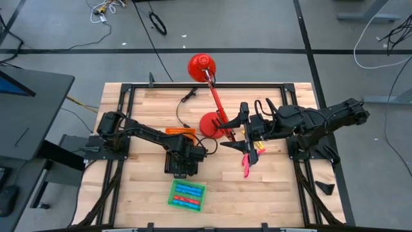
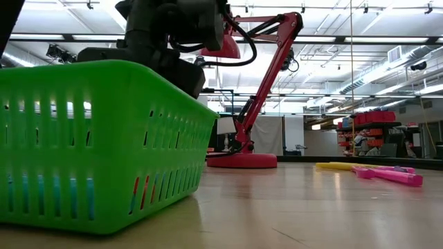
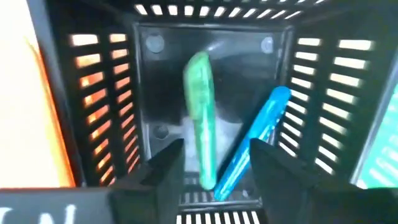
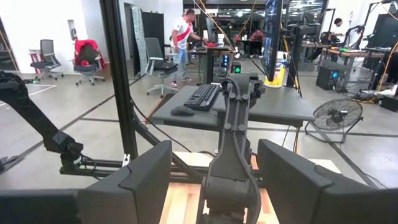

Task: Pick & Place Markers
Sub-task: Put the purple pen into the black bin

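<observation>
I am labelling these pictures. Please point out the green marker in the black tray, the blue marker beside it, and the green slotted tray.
green marker (image 3: 200, 118): left wrist view, middle of barrel.
blue marker (image 3: 256, 137): left wrist view, mid-barrel.
green slotted plastic tray (image 1: 187, 195): high view, its centre.

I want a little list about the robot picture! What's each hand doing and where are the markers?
left gripper: over the black tray, fingers apart
in black tray: green marker and blue marker
right gripper: open, holding nothing, raised beside the red lamp
green tray: blue and red markers inside
on the table: pink marker and yellow marker
</observation>
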